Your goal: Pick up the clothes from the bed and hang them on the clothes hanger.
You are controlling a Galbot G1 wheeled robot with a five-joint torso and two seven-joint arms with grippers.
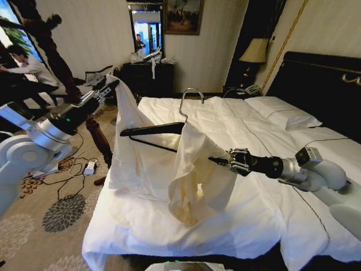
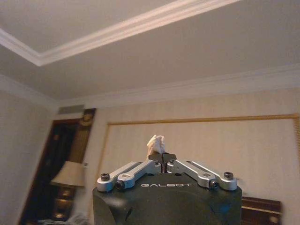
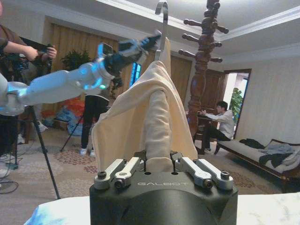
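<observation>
Holding the clothes (image 1: 169, 164) aloft over the near-left part of the bed (image 1: 271, 214), I have both arms engaged. My left gripper (image 1: 113, 86), raised at the far left, has its fingers pinched tight on a cloth edge, keeping that side lifted and spread. My right gripper (image 1: 217, 161), reaching in from the right, is clamped on a gathered fold of fabric, apparently to work it over the clothes hanger (image 1: 155, 131), whose dark left arm remains bare.

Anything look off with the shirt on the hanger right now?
Yes. The clothes hang bunched over one end of the clothes hanger; its other dark arm is bare. The left gripper pinches a raised corner, the right gripper grips the fabric above the bed.
</observation>
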